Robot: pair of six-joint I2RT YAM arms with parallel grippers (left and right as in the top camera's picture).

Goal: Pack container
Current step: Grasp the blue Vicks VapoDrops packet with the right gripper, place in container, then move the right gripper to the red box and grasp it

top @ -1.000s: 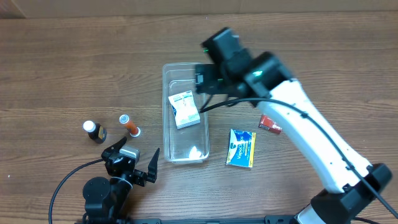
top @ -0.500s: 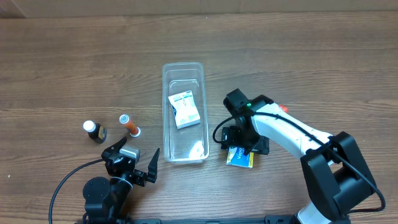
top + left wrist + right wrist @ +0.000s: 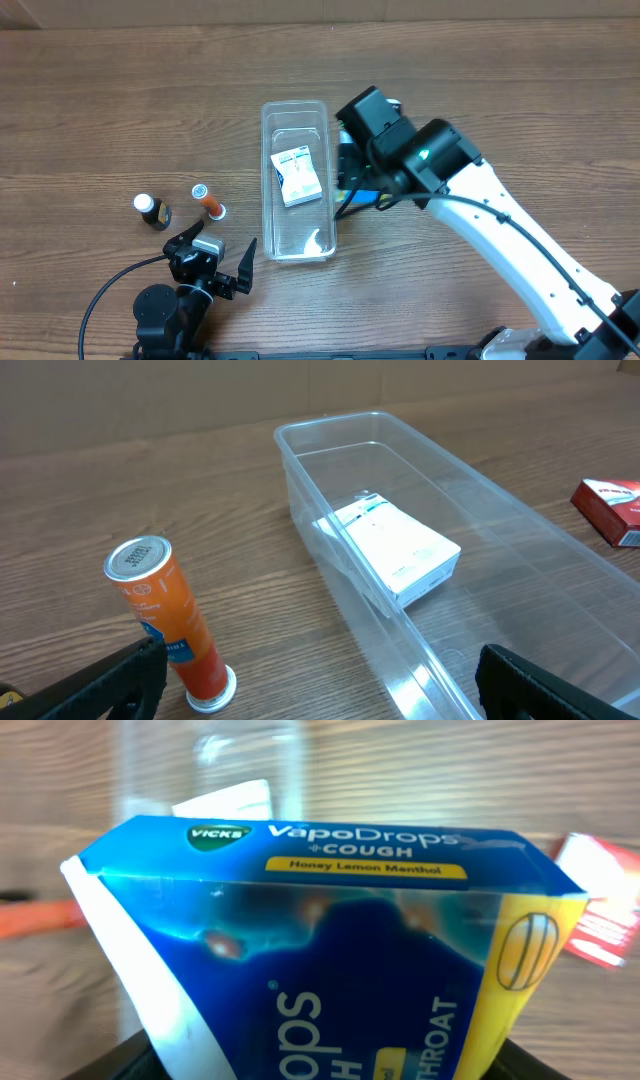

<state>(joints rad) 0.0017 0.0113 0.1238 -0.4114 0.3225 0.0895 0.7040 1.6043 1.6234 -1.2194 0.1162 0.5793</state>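
Note:
The container (image 3: 267,180) is a clear, long plastic bin lying in the middle of the table, with a white box (image 3: 296,176) inside it. The left wrist view shows the same container (image 3: 330,570) and white box (image 3: 400,550) from close by. My right gripper (image 3: 352,178) hangs just right of the container, shut on a blue and yellow VapoDrops cough-drop box (image 3: 330,940) that fills the right wrist view. Only slivers of that box (image 3: 362,196) show under the wrist from overhead. My left gripper (image 3: 215,268) rests open near the front edge, with nothing between its fingers (image 3: 100,680).
An orange tube (image 3: 209,202) with a white cap stands left of the container, close to my left gripper (image 3: 320,695). A small dark bottle (image 3: 152,211) stands further left. A red box (image 3: 612,510) lies on the table right of the container.
My right arm dropped from the container to the box on the table, shut on it, and lifted it up beside the container's right wall. The left arm stayed still.

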